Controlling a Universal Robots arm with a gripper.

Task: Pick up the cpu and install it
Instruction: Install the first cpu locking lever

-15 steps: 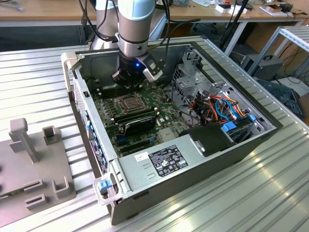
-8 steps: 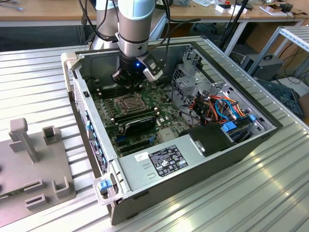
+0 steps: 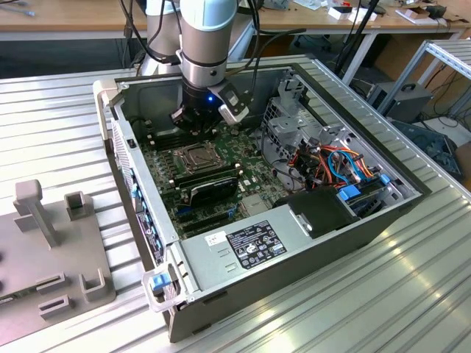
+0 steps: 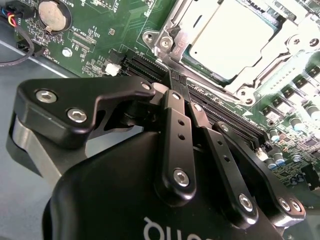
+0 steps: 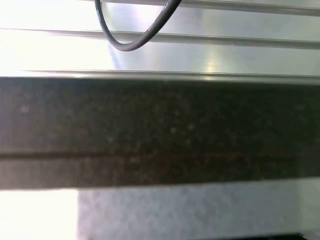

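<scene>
The cpu (image 4: 235, 42) lies flat in its socket (image 4: 165, 37), seemingly square.

The arm (image 3: 207, 37) comes down from the top centre of the exterior view, its silver wrist pointing straight down with a small blue light glowing at its base. Below it the black gripper (image 3: 193, 121) sits in the upper middle of the frame. In the second wrist view the black fingers (image 4: 176, 122) lie pressed together, side by side.
</scene>
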